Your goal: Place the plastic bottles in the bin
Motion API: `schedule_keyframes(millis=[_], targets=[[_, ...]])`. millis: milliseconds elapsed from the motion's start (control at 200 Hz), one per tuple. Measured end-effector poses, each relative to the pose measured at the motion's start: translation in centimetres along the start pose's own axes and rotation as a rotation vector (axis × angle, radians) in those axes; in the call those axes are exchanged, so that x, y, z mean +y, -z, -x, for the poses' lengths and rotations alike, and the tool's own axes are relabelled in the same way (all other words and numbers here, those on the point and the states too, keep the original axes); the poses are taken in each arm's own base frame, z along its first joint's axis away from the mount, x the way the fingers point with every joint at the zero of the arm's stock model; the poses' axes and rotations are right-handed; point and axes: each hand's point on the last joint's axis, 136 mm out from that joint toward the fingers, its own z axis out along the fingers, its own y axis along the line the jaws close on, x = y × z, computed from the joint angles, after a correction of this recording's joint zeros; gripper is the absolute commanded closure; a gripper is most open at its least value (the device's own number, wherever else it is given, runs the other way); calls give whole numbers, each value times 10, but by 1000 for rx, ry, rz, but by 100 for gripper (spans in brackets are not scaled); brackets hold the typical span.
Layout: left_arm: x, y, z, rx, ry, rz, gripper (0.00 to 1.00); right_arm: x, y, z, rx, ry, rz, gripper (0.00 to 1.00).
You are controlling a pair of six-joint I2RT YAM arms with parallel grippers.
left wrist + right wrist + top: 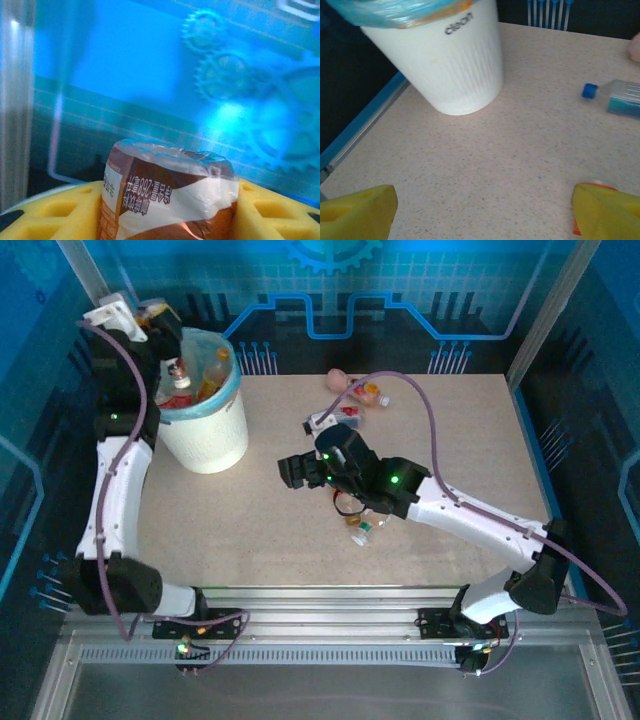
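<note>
The bin (pixel 205 415) is a white bucket with a light-blue liner at the table's far left, and several plastic bottles (pixel 195 375) lie inside it. My left gripper (pixel 160 325) hangs over the bin's far-left rim. In the left wrist view its yellow pads (pixel 60 212) are shut on a bottle with a brown and white label (pixel 167 192). My right gripper (pixel 300 472) is open high over the middle of the table, nothing between its fingertips (pixel 357 210). It faces the bin (pixel 450 65). A blue-capped bottle (pixel 620 97) lies to its right.
More bottles lie on the table: a clear red-labelled one (pixel 345 418), a pink one (pixel 340 380) and an orange one (pixel 372 393) at the back, and another (pixel 360 530) under the right forearm. An orange label (pixel 576 226) shows beside the right finger.
</note>
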Motion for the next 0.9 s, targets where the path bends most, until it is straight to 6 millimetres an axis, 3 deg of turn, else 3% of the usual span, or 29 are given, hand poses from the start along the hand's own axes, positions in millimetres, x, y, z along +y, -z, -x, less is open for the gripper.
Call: schedule_keyframes(millis=[165, 285, 375, 590, 900], targets=[[49, -45, -35, 56, 48, 80, 60, 10, -2, 5, -3, 8, 20, 9], [61, -63, -65, 118, 59, 81, 55, 10, -1, 7, -7, 7, 21, 9], [61, -69, -78, 146, 59, 66, 38, 9, -1, 7, -9, 6, 16, 9], [56, -69, -74, 136, 54, 40, 30, 7, -1, 8, -15, 6, 4, 9], [49, -58, -57, 102, 29, 26, 30, 14, 0, 5, -12, 15, 13, 9]])
